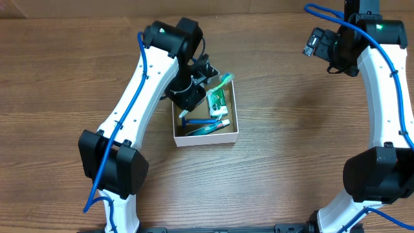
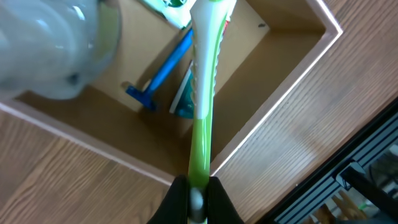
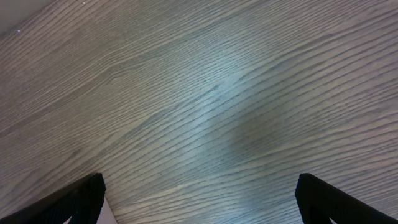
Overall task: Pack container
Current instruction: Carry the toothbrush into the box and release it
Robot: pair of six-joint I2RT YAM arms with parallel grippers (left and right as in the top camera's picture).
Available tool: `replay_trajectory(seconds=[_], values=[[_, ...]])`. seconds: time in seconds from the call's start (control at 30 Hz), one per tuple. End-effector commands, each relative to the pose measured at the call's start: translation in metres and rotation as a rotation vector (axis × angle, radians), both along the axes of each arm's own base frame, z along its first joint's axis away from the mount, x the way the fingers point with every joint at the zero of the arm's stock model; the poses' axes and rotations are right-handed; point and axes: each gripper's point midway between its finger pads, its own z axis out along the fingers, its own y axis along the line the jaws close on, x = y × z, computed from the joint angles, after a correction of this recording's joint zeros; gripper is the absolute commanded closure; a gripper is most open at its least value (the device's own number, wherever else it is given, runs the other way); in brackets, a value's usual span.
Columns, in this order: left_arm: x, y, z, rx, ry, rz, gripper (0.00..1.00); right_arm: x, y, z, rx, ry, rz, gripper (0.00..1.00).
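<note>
The container (image 1: pixel 228 134), a shallow square box with white walls and brown inside, sits mid-table. It also shows in the left wrist view (image 2: pixel 292 81). Inside lie a blue razor (image 1: pixel 194 121), a small toothpaste tube (image 1: pixel 208 128) and a green-and-white packet (image 1: pixel 217 98). My left gripper (image 2: pixel 198 198) is shut on the handle end of a green toothbrush (image 2: pixel 202 106), which slants over the box with its head (image 1: pixel 226 78) above the far right corner. The razor (image 2: pixel 163 71) and the toothpaste tube (image 2: pixel 183 99) lie below it. My right gripper (image 3: pixel 198 199) is open and empty over bare wood, far right.
A blurred pale rounded shape (image 2: pixel 56 43) fills the upper left of the left wrist view. The black table edge (image 2: pixel 367 168) runs along its lower right. The right arm (image 1: pixel 381 97) stands along the table's right side.
</note>
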Motion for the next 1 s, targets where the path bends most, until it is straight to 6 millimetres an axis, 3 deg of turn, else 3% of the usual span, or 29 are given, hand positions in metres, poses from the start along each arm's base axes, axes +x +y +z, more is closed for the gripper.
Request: replay_trajectory(seconds=[0.0, 0.03, 0.1, 0.37, 0.5, 0.63, 0.7, 0.73, 0.77, 0.97], values=[[-0.009, -0.006, -0.019, -0.024, 0.050, -0.034, 0.73, 0.003, -0.004, 0.013, -0.018, -0.036, -0.010, 0.00], [-0.009, -0.006, -0.025, -0.022, 0.054, -0.034, 0.53, 0.003, -0.004, 0.013, -0.018, -0.036, -0.010, 0.00], [-0.009, -0.006, -0.030, -0.021, 0.056, -0.034, 0.46, 0.003, -0.004, 0.013, -0.018, -0.036, -0.010, 0.00], [-0.003, -0.008, -0.028, -0.022, 0.036, 0.014, 0.45, 0.003, -0.004, 0.013, -0.018, -0.036, -0.010, 0.00], [0.023, -0.011, -0.001, -0.021, -0.069, 0.157, 0.45, 0.003, -0.004, 0.013, -0.018, -0.036, -0.010, 0.00], [0.062, -0.009, 0.037, -0.025, -0.223, 0.470, 0.41, 0.003, -0.004, 0.013, -0.018, -0.036, -0.010, 0.00], [0.075, -0.010, 0.050, -0.056, -0.270, 0.599, 0.37, 0.003, -0.004, 0.013, -0.018, -0.036, -0.010, 0.00], [0.081, -0.010, 0.054, -0.069, -0.285, 0.641, 0.27, 0.003, -0.004, 0.013, -0.018, -0.036, -0.010, 0.00], [0.086, -0.012, 0.055, -0.083, -0.298, 0.671, 0.00, 0.003, -0.004, 0.013, -0.018, -0.036, -0.010, 0.00], [0.090, -0.015, 0.056, -0.106, -0.299, 0.734, 0.00, 0.003, -0.004, 0.013, -0.018, -0.036, -0.010, 0.00]])
